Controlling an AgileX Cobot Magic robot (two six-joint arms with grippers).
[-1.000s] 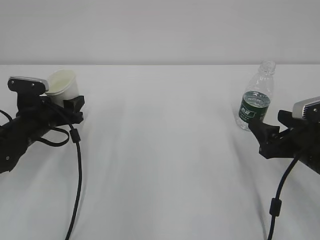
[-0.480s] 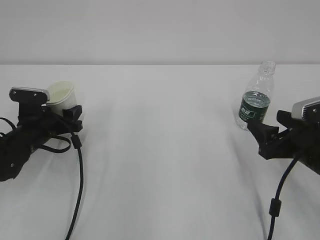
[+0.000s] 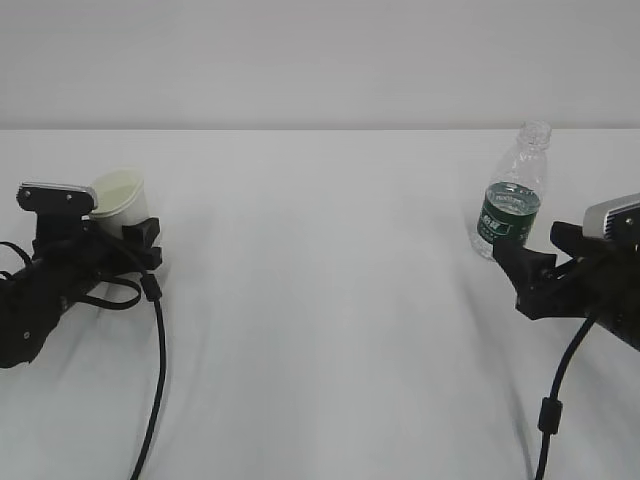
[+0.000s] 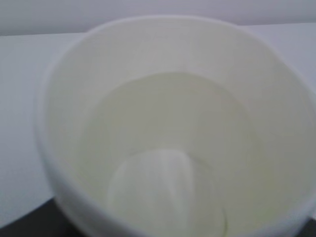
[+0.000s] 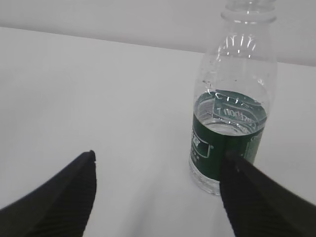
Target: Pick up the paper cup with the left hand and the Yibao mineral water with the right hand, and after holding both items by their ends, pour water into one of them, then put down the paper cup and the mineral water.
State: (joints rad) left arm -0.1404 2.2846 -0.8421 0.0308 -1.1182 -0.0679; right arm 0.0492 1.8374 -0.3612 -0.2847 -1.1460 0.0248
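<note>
at nine o'clock on the table (image 3: 330,330): left hand (image 3: 120,235) clamped partway round the cup (image 3: 120,195), cup upright, mouth filling the wrist view. at three o'clock: bottle (image 3: 513,195) upright, part full, just beyond the right hand (image 3: 535,262), jaws wide, holding nothing, one tip near the label.

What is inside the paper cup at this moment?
The paper cup shows only a pale cream inner wall and bottom; whether clear water lies in it cannot be told. The part nearest the left wrist camera is cut off.
</note>
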